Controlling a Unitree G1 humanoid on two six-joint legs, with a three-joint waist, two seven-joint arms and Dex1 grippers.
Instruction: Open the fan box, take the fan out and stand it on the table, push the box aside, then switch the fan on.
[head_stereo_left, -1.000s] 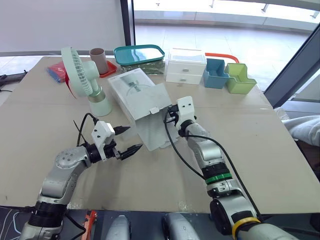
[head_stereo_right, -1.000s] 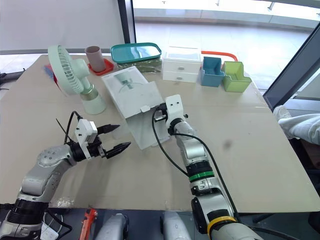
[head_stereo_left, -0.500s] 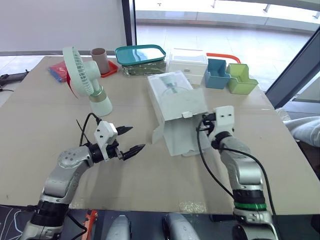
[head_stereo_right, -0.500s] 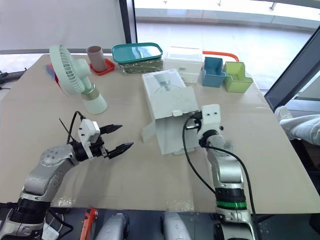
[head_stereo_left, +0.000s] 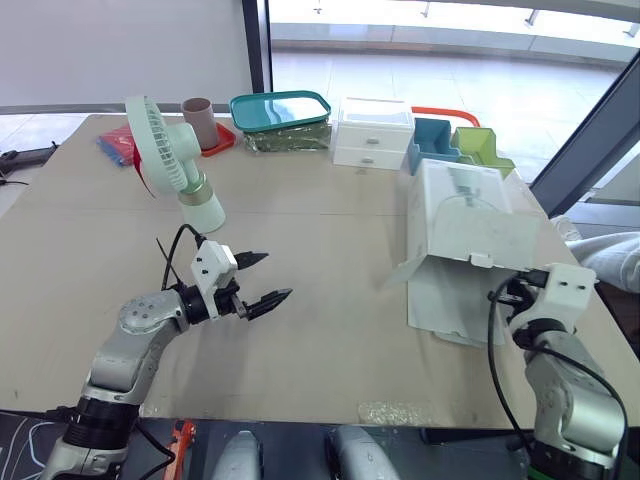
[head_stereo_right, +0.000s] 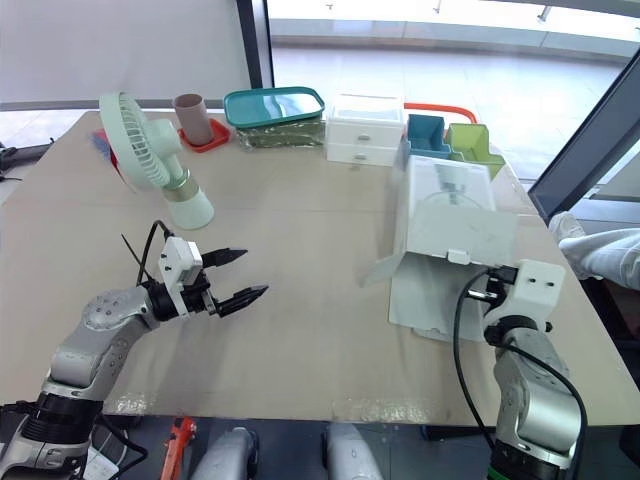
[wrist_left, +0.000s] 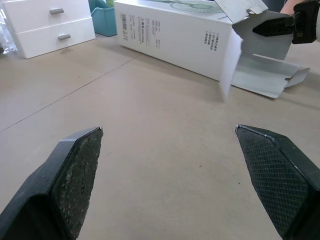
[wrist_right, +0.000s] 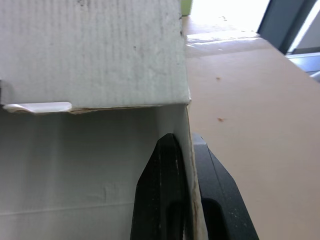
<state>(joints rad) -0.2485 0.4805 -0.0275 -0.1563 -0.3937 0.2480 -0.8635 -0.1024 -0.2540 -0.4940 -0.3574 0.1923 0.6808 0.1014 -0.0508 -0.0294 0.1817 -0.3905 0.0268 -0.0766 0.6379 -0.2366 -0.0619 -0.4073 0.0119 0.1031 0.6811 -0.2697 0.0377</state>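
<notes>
Over table (head_stereo_left: 330, 235), left jaws gape, right jaws pinch box (head_stereo_left: 462, 215).

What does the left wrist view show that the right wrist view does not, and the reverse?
Left wrist view: the white two-drawer unit, the teal plastic bin and the left gripper, jaws open. Right wrist view: close up, the right gripper with jaws shut on a wall of the white cardboard fan box. Both: that gripper, that box, the beige table.

bright daylight from windows behind table (head_stereo_left: 330, 340); floor glare; soft shadows; sharp frames.
</notes>
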